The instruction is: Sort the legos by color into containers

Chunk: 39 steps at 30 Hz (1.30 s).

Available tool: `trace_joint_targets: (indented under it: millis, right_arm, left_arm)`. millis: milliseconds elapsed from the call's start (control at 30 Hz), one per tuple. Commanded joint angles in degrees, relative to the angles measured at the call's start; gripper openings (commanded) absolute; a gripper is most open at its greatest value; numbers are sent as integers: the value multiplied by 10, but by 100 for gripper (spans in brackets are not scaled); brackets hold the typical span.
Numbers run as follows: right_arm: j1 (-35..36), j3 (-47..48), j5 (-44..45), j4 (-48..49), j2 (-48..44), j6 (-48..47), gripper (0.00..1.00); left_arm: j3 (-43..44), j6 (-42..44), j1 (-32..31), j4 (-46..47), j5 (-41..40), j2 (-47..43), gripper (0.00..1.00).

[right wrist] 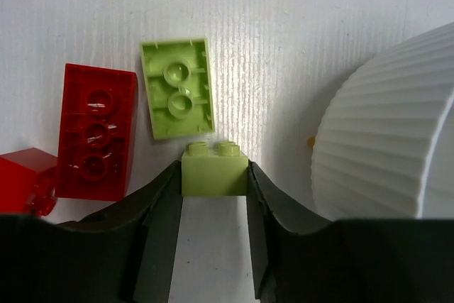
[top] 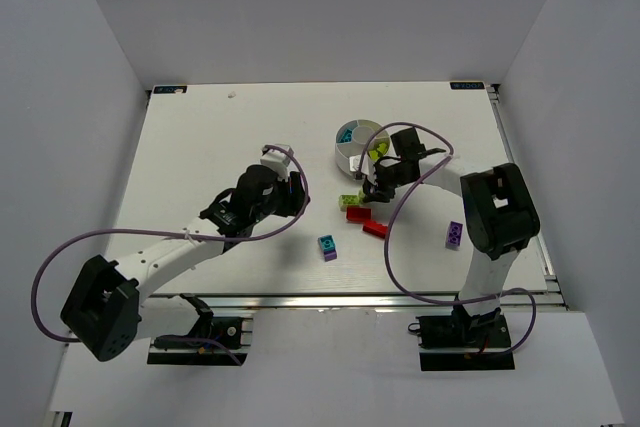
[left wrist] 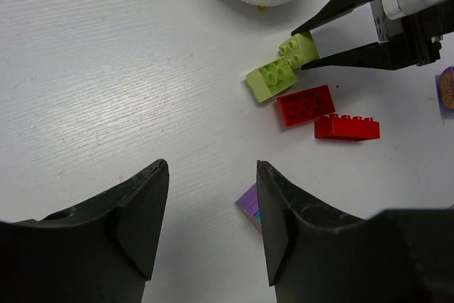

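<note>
The round white dish (top: pixel 352 159) sits just right of centre, toward the back of the table (top: pixel 200 147), its wedge compartments ringed around a central hub. From the top view the compartment on its left side holds a cyan piece (top: pixel 347 134) and the one on its right side holds lime green pieces (top: pixel 378 152); the remaining wedges are too small and partly hidden by the right arm to read. Just outside the dish's ribbed wall, the right gripper (right wrist: pixel 214 175) has its two fingers pressed against both sides of a lime green brick (right wrist: pixel 214 170), studs pointing away from the wrist. A second lime green brick (right wrist: pixel 177 89) lies underside up just beyond it, with a red brick (right wrist: pixel 96 131) beside that and another red brick (right wrist: pixel 25 179) at the left edge of the right wrist view. The left gripper (left wrist: pixel 213 225) hangs over bare table with its jaws parted and nothing between them; a purple and cyan brick (left wrist: pixel 250 207) lies near its right finger. A purple brick (top: pixel 455 234) rests apart by the right arm
</note>
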Motion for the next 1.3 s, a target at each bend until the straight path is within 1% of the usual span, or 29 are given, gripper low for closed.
trace_joint_targets:
  millis: [0, 33, 133, 233, 267, 367, 400, 500, 533, 600, 633, 700, 733, 833, 867, 900, 967, 1033, 1167, 1267]
  right_arm:
    - [2, 17, -11, -14, -15, -8, 32]
    - [0, 8, -15, -16, -24, -10, 26]
    - [-5, -4, -25, -24, -65, -3, 19]
    - [-18, -14, -55, -33, -116, 27, 15]
    - [-23, -14, -63, -34, -141, 40, 14]
    - [-51, -10, -94, -27, -178, 106, 12]
    - [-60, -4, -100, -23, -183, 148, 10]
    - [-95, 12, -122, 4, -195, 214, 7]
    - [-108, 16, -124, 14, -196, 261, 6]
    - [-120, 22, -121, 61, -189, 317, 4]
    - [-127, 33, -121, 71, -184, 358, 4]
    - [-132, 47, -111, 98, -164, 400, 4]
    - [-134, 62, -104, 106, -155, 440, 4]
    - [-139, 91, -83, 146, -123, 509, 4]
    - [-141, 99, -81, 159, -105, 554, 5]
    - [-143, 107, -79, 163, -95, 572, 7]
    - [-143, 141, -69, 162, -62, 598, 8]
    - [-144, 164, -69, 152, -31, 618, 12]
    - [-146, 206, -57, 152, 11, 632, 13]
    - [-146, 220, -53, 148, 38, 640, 13]
  left_arm:
    - [-7, -16, -2, 9, -6, -19, 62]
    - [-7, -19, -2, 11, -6, -19, 62]
    - [-8, -30, -2, 18, -5, -17, 62]
    - [-8, -42, -2, 20, -3, -11, 62]
    - [-8, -45, -1, 40, 0, -10, 62]
    - [-6, -54, -2, 49, 2, -3, 62]
    - [-5, -55, -2, 51, 3, -1, 62]
    - [1, -56, -1, 54, 8, 7, 62]
    - [2, -56, -2, 53, 8, 9, 62]
    - [7, -59, -2, 53, 11, 16, 62]
    - [10, -60, -1, 54, 15, 18, 62]
    - [14, -65, -2, 54, 18, 23, 62]
    - [15, -65, -2, 53, 19, 24, 62]
    - [17, -67, -2, 51, 20, 23, 62]
    - [16, -68, -2, 49, 20, 22, 62]
    - [14, -70, -2, 49, 19, 19, 62]
    - [10, -73, -2, 51, 18, 13, 62]
    - [3, -78, -2, 53, 16, 6, 63]
    - [-4, -84, -2, 54, 15, -1, 63]
    - [-5, -86, -2, 51, 15, -4, 63]
